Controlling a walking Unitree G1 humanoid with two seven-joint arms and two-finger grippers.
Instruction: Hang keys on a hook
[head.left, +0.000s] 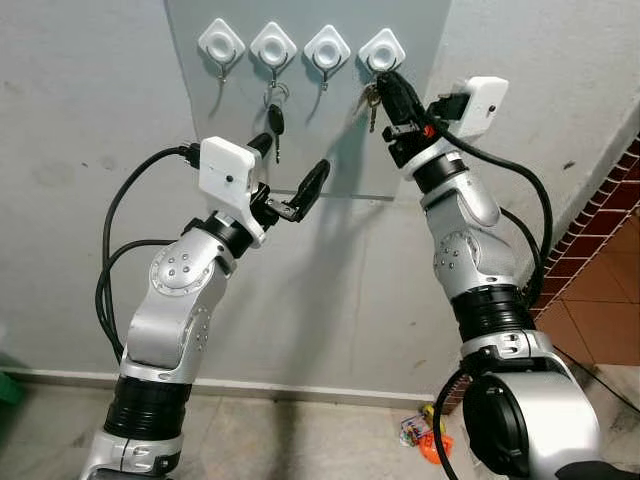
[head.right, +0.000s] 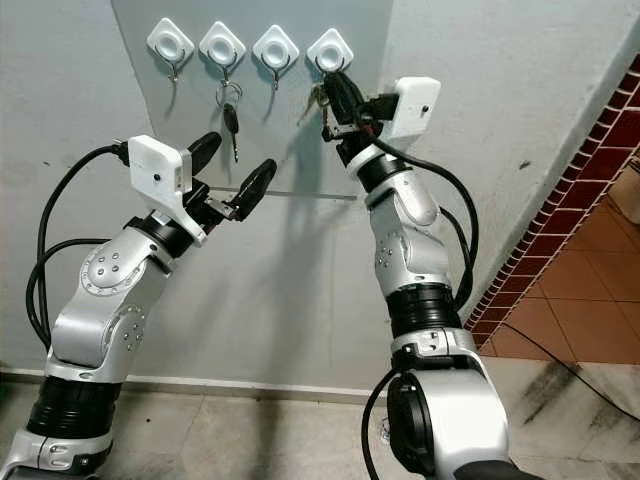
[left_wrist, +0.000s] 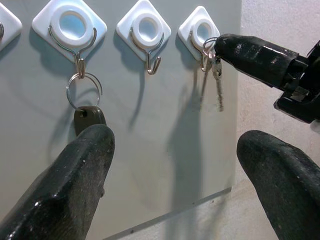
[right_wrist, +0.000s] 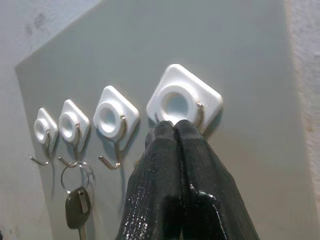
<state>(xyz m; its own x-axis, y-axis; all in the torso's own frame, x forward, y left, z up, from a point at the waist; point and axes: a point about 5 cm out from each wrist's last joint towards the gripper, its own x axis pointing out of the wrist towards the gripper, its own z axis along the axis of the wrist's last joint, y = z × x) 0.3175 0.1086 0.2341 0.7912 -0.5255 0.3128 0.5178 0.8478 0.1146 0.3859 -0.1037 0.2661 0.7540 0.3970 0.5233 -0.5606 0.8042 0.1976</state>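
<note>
Four white diamond hooks sit in a row on a grey panel (head.left: 340, 150). The rightmost hook (head.left: 382, 48) has my right gripper (head.left: 386, 80) pressed up against it, shut on the ring of a small bunch of silver keys (left_wrist: 218, 82). The keys dangle just under that hook; whether the ring sits over the hook's wire I cannot tell. A black-headed key (head.left: 275, 120) hangs by its ring from the second hook (head.left: 273, 45). My left gripper (head.left: 290, 165) stands open below the second and third hooks, holding nothing.
A red brick-tiled wall (head.left: 600, 220) juts out on the right, close to my right arm. Colourful litter (head.left: 425, 432) lies on the floor by the wall's foot. A green object (head.left: 8, 386) sits at the far left edge.
</note>
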